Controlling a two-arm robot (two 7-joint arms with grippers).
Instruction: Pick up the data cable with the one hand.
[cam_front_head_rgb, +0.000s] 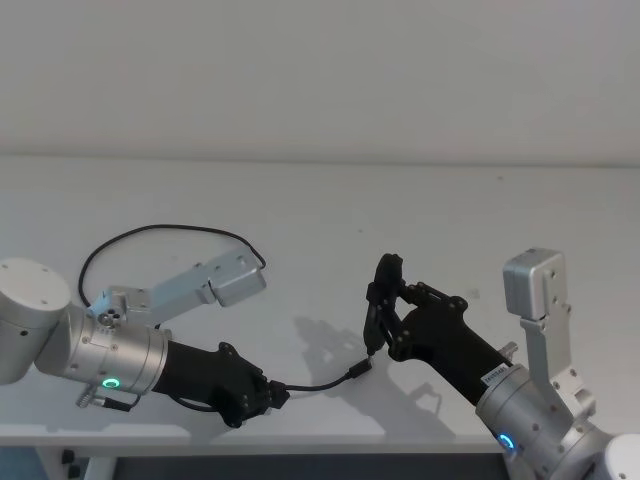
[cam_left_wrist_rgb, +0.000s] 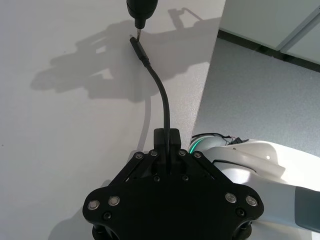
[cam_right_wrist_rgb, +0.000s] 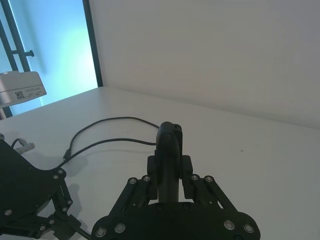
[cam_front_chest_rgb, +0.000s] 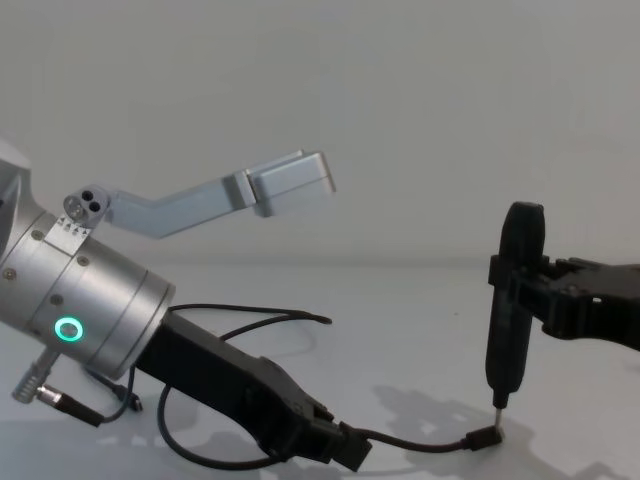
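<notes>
The data cable (cam_front_head_rgb: 320, 386) is a thin black cord. My left gripper (cam_front_head_rgb: 272, 393), the one hand on the silver wrist with the green ring, is shut on it near one end, low over the table's front. From the fingers a short stretch runs right to a small black plug (cam_front_head_rgb: 360, 370) lying on the table. The rest curls in a wide loop (cam_front_head_rgb: 160, 230) behind the left arm. In the left wrist view the cable (cam_left_wrist_rgb: 162, 95) leaves the left gripper (cam_left_wrist_rgb: 166, 137). My right gripper (cam_front_head_rgb: 372, 345) is shut on an upright black screwdriver-like tool, its thin tip right at the plug (cam_front_chest_rgb: 485, 438).
The white table (cam_front_head_rgb: 420, 220) ends in a front edge just below both arms. Silver camera brackets stick up from the left wrist (cam_front_head_rgb: 200, 285) and the right wrist (cam_front_head_rgb: 535, 290). A short lead with a silver plug (cam_front_chest_rgb: 40, 393) hangs off the left wrist.
</notes>
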